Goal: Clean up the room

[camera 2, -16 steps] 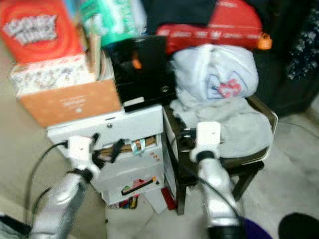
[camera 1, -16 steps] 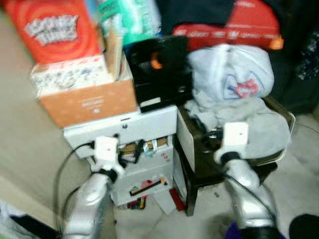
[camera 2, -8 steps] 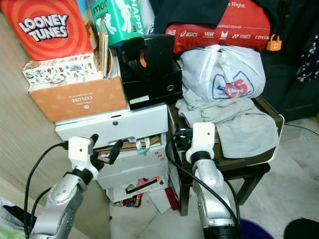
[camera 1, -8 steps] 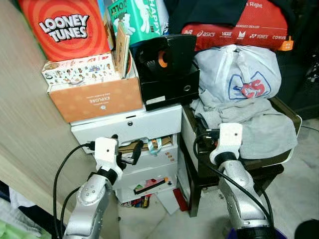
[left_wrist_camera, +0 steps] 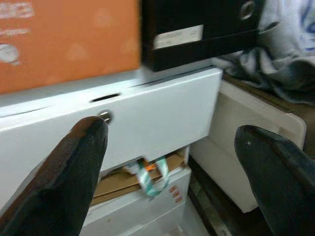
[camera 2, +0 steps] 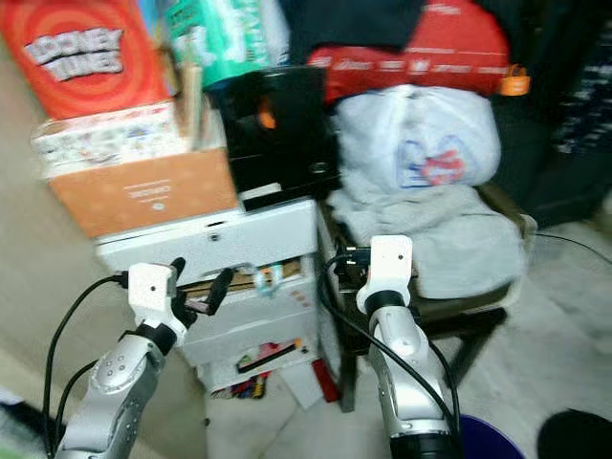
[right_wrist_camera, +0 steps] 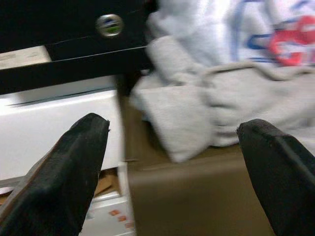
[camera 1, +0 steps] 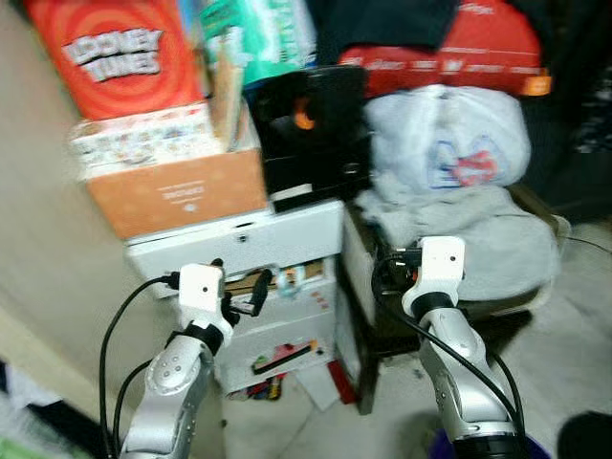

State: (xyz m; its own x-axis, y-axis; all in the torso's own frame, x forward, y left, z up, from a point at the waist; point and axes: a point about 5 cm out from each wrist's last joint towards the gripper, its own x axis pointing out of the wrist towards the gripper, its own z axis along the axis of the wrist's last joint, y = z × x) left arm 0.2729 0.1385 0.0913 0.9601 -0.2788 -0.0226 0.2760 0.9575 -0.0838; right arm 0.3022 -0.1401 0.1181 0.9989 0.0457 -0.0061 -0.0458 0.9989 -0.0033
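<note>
A white drawer unit [camera 1: 251, 244] is seen at the centre, with an orange box [camera 1: 177, 191] and a black box [camera 1: 311, 134] stacked on top of it. Just to its right, grey clothing [camera 1: 478, 229] and a white bag [camera 1: 445, 139] are piled on a dark chair [camera 1: 449, 330]. The left gripper [camera 1: 241, 292] is held with fingers apart in front of the unit's upper drawer, and the right gripper [camera 1: 397, 263] is raised beside the unit, at the chair's edge.

Motion blur smears the red box [camera 1: 115, 53] lettering and plastic bag [camera 1: 449, 139] logo.

Two silver arms, white boxy wrist housings, black cables looping alongside, long matte black tapered fingers [left_wrist_camera: 74, 162].
</note>
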